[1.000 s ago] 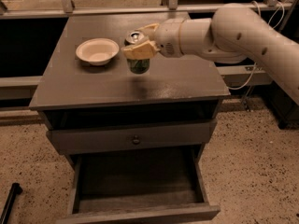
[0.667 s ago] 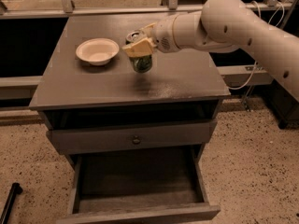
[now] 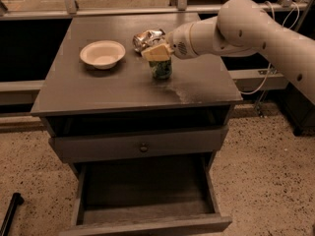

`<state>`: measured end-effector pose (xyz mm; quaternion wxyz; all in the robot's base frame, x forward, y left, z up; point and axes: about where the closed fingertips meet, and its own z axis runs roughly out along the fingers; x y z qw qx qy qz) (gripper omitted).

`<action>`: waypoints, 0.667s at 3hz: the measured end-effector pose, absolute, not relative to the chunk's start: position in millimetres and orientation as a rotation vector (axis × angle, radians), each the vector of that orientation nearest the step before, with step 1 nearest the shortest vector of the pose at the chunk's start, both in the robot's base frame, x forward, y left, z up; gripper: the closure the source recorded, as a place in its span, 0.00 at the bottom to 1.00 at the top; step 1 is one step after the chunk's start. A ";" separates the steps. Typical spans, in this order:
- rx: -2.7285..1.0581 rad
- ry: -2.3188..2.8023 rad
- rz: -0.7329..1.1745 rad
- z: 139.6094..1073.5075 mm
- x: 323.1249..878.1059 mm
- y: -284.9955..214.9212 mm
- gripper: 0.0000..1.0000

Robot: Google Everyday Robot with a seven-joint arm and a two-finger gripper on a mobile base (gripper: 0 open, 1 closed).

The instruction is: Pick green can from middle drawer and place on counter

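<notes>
The green can [image 3: 161, 69] stands upright near the middle of the counter [image 3: 113, 90], its base at or just above the surface. My gripper [image 3: 157, 53] comes in from the right on the white arm and sits over the can's top. Its pale fingers [image 3: 156, 51] are open around the can's upper part and hide the lid. The middle drawer [image 3: 147, 193] is pulled out below the cabinet front, and its dark floor holds nothing that I can see.
A white bowl [image 3: 102, 53] sits on the counter's left. A shiny dented can [image 3: 147, 37] lies just behind the gripper. A shut drawer front with a round knob [image 3: 143, 147] is above the open drawer. A rail runs behind the counter.
The gripper and the green can have shifted a little to the right over the counter, and the arm's elbow has swung upward.
</notes>
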<state>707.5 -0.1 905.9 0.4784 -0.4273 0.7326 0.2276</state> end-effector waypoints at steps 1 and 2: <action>-1.043 1.789 0.556 905.9 707.5 -0.1 0.00; -1.043 1.789 0.556 906.0 707.5 -0.1 0.00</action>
